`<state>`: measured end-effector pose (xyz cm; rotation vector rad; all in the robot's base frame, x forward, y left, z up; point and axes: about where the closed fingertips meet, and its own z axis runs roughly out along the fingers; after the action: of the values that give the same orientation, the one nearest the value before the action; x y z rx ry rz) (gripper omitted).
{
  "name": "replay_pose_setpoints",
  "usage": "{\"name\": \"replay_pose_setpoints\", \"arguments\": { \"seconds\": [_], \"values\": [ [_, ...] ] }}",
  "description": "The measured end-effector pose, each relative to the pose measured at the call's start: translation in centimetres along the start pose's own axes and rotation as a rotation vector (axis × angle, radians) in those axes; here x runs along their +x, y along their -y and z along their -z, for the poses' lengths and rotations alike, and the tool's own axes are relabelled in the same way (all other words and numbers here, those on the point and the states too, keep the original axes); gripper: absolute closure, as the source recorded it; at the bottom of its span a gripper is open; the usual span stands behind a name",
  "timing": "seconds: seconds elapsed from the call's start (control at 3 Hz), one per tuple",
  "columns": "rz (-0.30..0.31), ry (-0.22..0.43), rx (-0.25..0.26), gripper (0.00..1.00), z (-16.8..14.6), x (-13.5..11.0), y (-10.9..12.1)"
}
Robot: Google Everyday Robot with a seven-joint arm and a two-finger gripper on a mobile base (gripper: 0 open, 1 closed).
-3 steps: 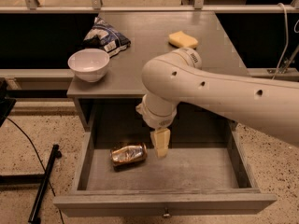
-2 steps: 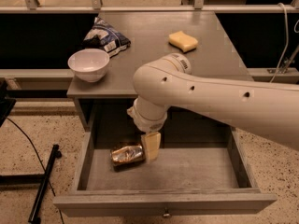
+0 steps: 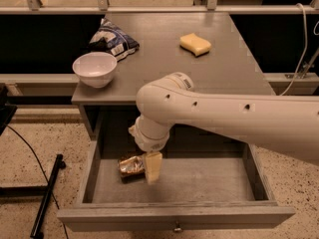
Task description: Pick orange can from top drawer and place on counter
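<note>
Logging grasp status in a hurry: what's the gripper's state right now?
Gripper: low inside the open wide grey wooden top drawer, right beside the small shiny orange-gold metal can; whether it is open or closed cannot be told, but it is not holding the can.

Dented, shiny metal orange can (image 3: pixel 130 165) lies in the matt grey wooden top drawer (image 3: pixel 199 180) beside the smooth cream plastic gripper (image 3: pixel 152 169); the bowl (image 3: pixel 94 68) is glossy.

Bowl (image 3: pixel 94 68), snack bag (image 3: pixel 113 40), sponge (image 3: pixel 195 44)
</note>
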<state>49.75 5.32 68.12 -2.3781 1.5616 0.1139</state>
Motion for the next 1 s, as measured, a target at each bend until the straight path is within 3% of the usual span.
{"name": "replay_pose_setpoints", "arguments": {
  "seconds": [0.67,1.0],
  "values": [
    [-0.119,0.037,-0.056,0.00,-4.0,1.7,-1.3],
    [-0.147,0.043,-0.075,0.18,-4.9,2.0,-1.3]
  ]
}}
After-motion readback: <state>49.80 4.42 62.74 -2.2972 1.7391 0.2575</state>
